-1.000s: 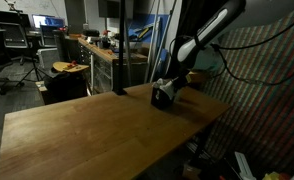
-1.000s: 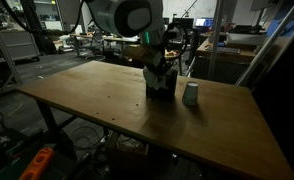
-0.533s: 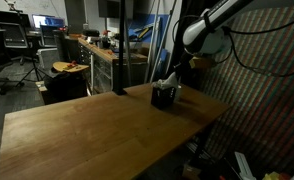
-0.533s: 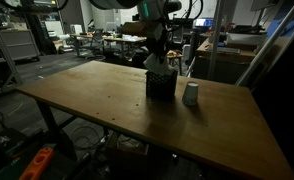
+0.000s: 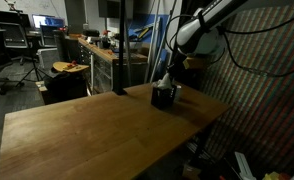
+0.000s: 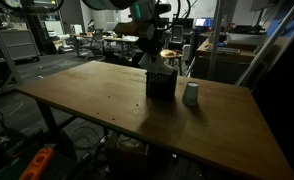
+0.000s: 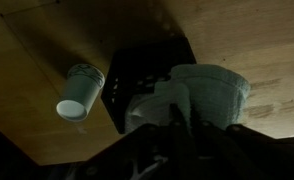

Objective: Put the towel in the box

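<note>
A black box (image 5: pixel 164 97) stands near the far edge of the wooden table (image 5: pixel 97 130); it also shows in the other exterior view (image 6: pixel 161 85). My gripper (image 5: pixel 171 70) hangs just above it, shut on a pale towel (image 5: pixel 165 82) that dangles toward the box's opening. In the wrist view the towel (image 7: pixel 209 92) is bunched between my dark fingers (image 7: pixel 185 120), with the box (image 7: pixel 137 75) below and behind it. The towel's lower end seems to reach the box top; contact is hard to tell in the dim light.
A white cup (image 6: pixel 191 94) stands on the table (image 6: pixel 107 100) right beside the box; in the wrist view the cup (image 7: pixel 79 92) shows at the left. A black post (image 5: pixel 118 50) rises behind the table. Desks, chairs and cables fill the room around.
My gripper rose from down at the box to above it, lifting the towel with it. Box and cup have stayed put.
</note>
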Controlling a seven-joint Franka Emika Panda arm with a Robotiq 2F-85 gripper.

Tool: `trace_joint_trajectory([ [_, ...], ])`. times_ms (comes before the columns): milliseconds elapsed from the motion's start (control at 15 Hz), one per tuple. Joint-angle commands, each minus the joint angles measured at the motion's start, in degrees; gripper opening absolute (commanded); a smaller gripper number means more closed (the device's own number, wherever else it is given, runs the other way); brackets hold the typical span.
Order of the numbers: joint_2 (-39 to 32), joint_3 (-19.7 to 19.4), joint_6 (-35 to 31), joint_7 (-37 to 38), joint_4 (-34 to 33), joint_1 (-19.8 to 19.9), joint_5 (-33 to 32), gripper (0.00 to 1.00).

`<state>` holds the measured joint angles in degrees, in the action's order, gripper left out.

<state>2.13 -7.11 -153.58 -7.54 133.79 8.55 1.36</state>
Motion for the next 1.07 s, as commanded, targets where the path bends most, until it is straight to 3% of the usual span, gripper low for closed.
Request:
trace_joint_trajectory([
  [0, -0.67, 0.04, -2.0, 0.79, -0.32, -0.89, 0.0, 0.07],
  [533, -5.51, -1.41, -6.55, 0.07, -3.19, 0.36, -1.19, 0.07],
  [1000, -10.89, -1.31, -6.08, -0.87, -8.7, 0.94, -1.27, 0.07],
])
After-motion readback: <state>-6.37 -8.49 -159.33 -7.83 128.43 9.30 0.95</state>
